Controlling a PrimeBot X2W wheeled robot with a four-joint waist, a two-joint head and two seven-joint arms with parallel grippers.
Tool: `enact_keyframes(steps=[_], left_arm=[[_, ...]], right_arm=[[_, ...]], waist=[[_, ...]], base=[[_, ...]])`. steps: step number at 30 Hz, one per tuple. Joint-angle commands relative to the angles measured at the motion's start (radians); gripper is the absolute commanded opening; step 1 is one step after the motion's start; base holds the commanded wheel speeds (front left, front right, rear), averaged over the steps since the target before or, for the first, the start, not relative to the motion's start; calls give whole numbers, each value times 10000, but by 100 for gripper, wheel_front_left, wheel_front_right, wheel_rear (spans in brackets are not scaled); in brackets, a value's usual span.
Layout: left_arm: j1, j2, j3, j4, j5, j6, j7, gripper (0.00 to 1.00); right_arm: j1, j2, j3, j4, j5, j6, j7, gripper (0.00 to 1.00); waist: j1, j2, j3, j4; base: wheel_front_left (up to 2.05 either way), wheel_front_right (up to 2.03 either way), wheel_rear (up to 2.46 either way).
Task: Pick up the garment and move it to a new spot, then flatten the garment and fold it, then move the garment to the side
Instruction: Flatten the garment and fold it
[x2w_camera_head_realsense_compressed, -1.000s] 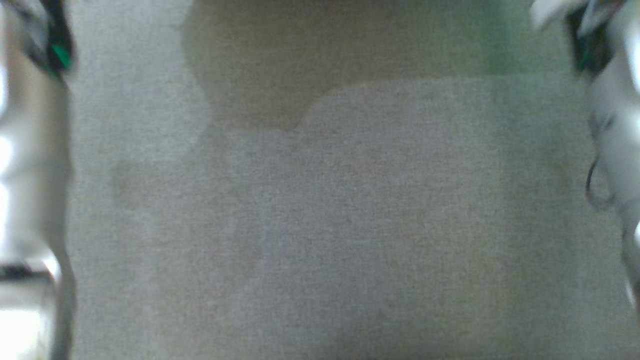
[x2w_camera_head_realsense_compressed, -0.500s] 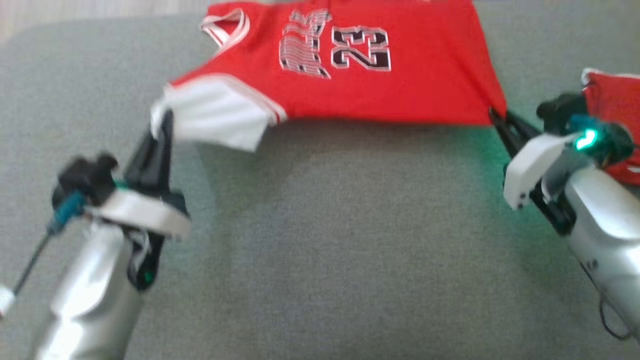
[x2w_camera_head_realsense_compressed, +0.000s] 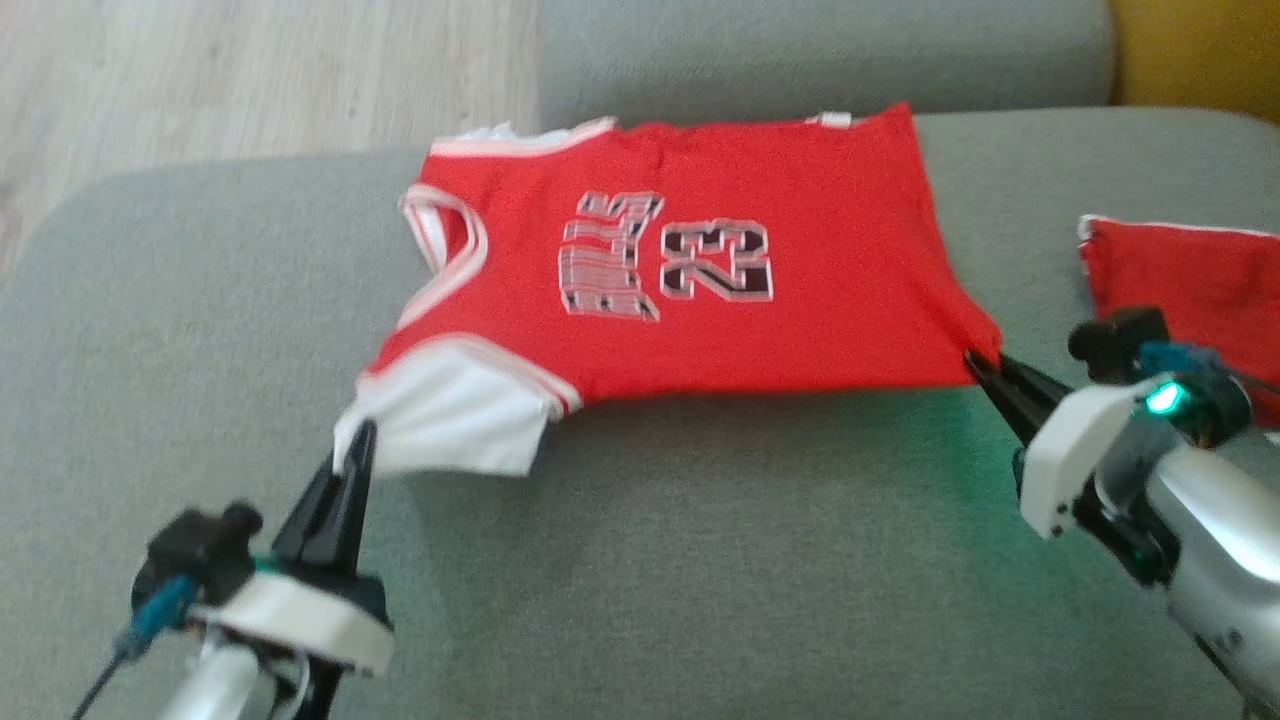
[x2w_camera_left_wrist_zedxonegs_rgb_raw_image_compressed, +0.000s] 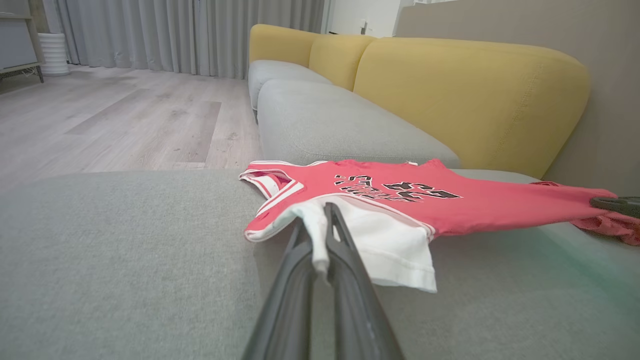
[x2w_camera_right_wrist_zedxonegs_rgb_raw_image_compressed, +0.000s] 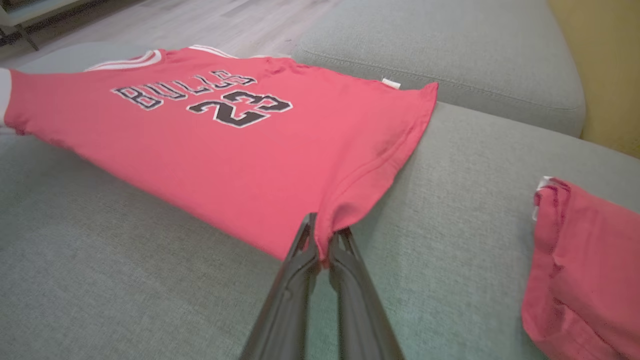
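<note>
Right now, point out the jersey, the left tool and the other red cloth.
jersey (x2w_camera_head_realsense_compressed: 850, 250), head view, red panel beside the number
left tool (x2w_camera_head_realsense_compressed: 360, 440), head view, tips, shut on the jersey
red cloth (x2w_camera_right_wrist_zedxonegs_rgb_raw_image_compressed: 580, 250), right wrist view, top face

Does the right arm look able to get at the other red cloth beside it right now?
Probably not yet: the right tool is shut on the jersey corner. Otherwise the red cloth lies close, bare sofa between.

The red jersey (x2w_camera_right_wrist_zedxonegs_rgb_raw_image_compressed: 240, 150) reads "BULLS" above the number "23" on its front.
</note>
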Motion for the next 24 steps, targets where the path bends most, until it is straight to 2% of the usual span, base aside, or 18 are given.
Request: enact_keyframes(steps=[1,11,17,24], left_arm=[[-130,433,519,-512,-98,132,-13,0],[1471,821,782,-2661,-411,979,440,0],[1064,885,854,-2701,-354,1139,639,0],[62,1046,840,-2138,-180,1091,999,0]], right_arm=[[161,-380,-10,-316,180,35,3,0],[1308,-947,-588,-1796,804,35,416,0],[1365,-820,-1272,-2080,452,35,598,0],[1105,-424,-1859,-2053,-101,35,1001,0]], waist=[[2,-1,-275,-174],[2,-1,-570,-450],[2,-1,-365,-555],[2,-1,169,-610]], base=[[0,0,0],[0,0,0],[0,0,0],[0,0,0]])
